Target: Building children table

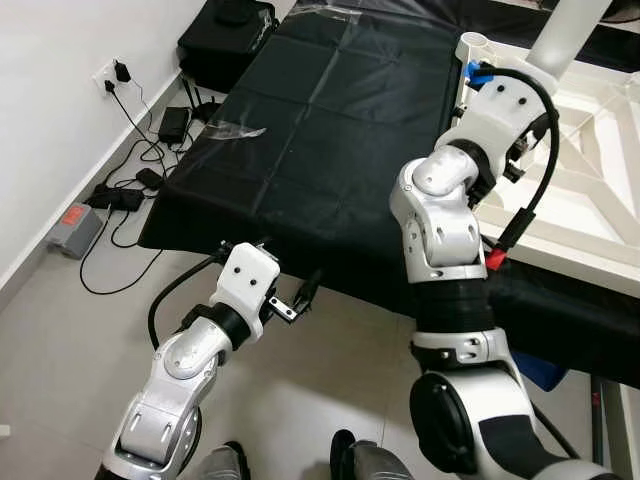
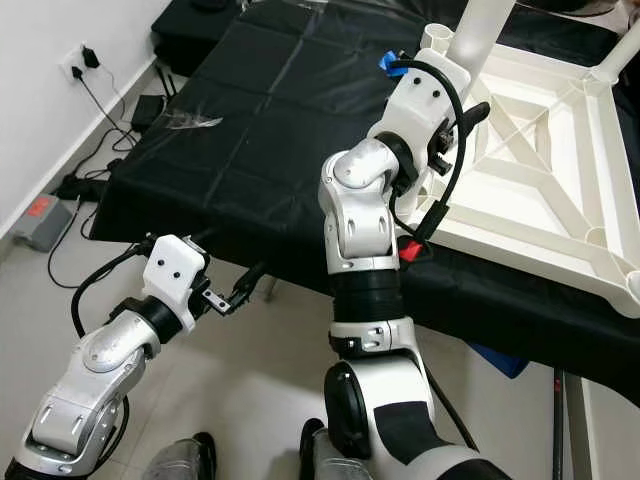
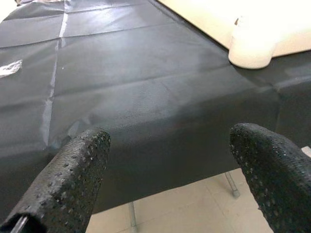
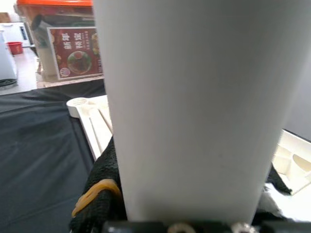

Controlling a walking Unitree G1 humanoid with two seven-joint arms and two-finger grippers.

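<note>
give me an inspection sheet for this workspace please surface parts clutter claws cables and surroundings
Surface: black cloth covers the table.
Job's things: white tabletop lies underside up; white leg held upright.
Clutter: scrap of clear tape on the cloth.
Claws: right claw shut on the leg; left claw open, at the table's near edge.
Cables: black cords and adapters on the floor by the wall socket.
Surroundings: black bag, grey tile floor.

the scene is evenly lit; glare is seen on the white tabletop (image 3: pixel 252 19), which is overexposed.
</note>
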